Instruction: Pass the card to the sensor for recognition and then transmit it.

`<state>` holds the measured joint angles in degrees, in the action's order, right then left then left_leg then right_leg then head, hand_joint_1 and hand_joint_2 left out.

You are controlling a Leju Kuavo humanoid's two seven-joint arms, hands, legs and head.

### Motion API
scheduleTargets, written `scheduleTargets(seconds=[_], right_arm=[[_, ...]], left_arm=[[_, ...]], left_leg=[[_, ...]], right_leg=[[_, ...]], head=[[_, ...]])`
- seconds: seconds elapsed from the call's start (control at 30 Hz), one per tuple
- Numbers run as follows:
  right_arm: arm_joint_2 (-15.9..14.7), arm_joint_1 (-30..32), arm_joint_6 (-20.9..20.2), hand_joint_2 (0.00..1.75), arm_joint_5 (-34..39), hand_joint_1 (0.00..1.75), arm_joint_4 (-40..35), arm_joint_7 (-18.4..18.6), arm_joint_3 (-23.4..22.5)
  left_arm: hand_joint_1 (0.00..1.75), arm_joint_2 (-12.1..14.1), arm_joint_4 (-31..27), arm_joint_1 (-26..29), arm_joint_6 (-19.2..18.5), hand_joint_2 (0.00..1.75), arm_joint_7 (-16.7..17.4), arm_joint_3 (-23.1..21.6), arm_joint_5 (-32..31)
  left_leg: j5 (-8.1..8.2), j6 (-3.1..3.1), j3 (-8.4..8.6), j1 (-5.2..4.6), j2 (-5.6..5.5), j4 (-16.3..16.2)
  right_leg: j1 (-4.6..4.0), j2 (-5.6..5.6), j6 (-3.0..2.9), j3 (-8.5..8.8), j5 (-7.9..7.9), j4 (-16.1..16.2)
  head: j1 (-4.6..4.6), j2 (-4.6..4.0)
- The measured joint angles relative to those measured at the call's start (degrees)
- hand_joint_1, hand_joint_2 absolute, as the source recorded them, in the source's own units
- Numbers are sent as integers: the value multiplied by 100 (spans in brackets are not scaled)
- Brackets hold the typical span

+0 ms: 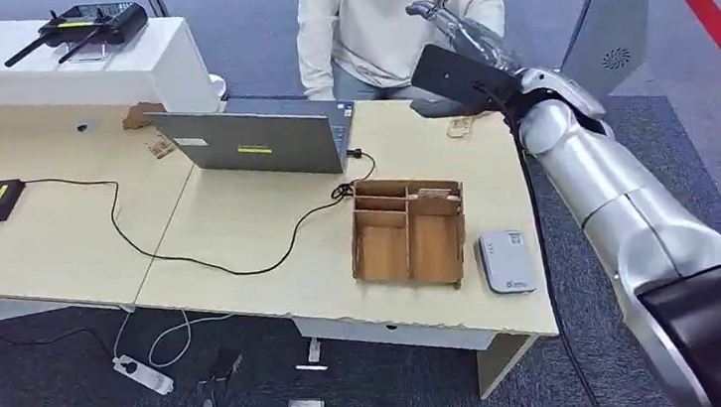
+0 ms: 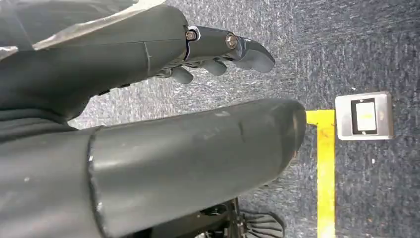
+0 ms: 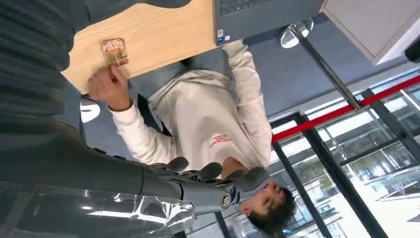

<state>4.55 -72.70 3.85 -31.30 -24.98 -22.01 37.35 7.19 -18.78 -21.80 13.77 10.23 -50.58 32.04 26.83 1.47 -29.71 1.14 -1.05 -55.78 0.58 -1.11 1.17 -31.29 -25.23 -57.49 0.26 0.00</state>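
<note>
Card point(image 1: 460, 126) lies flat on the table point(image 1: 241, 245), beyond the wooden organizer point(image 1: 409, 232), with a person's hand point(image 3: 108, 87) touching it. Sensor point(image 1: 507, 261) sits just beside the organizer. Right hand point(image 1: 465, 34) is raised above the card, fingers extended, holding nothing. Left hand point(image 2: 218, 52) hangs over the carpet, fingers loosely curled, empty.

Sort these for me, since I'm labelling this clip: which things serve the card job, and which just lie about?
For the job: card, sensor, right hand.
Lying about: laptop, wooden box, router, power strip.
</note>
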Motion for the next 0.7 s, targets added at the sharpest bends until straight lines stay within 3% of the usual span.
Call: scheduleTargets(seconds=[0.13,0.43,0.7], right_arm=[[-173,227,-203,175,-17,0,-262,184,37],[-372,1051,-206,175,-278,0,-667,534,232],[-400,1494,28,175,-1056,0,-864,1237,601]], left_arm=[[0,-4,2,23,63,0,-9,-2,116],[0,-18,9,73,142,0,4,-2,228],[0,-26,11,86,177,0,2,-2,254]], left_leg=[[0,0,2,0,0,0],[0,0,2,1,0,1],[0,0,0,1,0,1]], right_leg=[[0,0,0,3,0,0],[-1,0,0,1,0,0],[-1,0,0,2,0,0]], head=[[0,0],[0,0],[0,0]])
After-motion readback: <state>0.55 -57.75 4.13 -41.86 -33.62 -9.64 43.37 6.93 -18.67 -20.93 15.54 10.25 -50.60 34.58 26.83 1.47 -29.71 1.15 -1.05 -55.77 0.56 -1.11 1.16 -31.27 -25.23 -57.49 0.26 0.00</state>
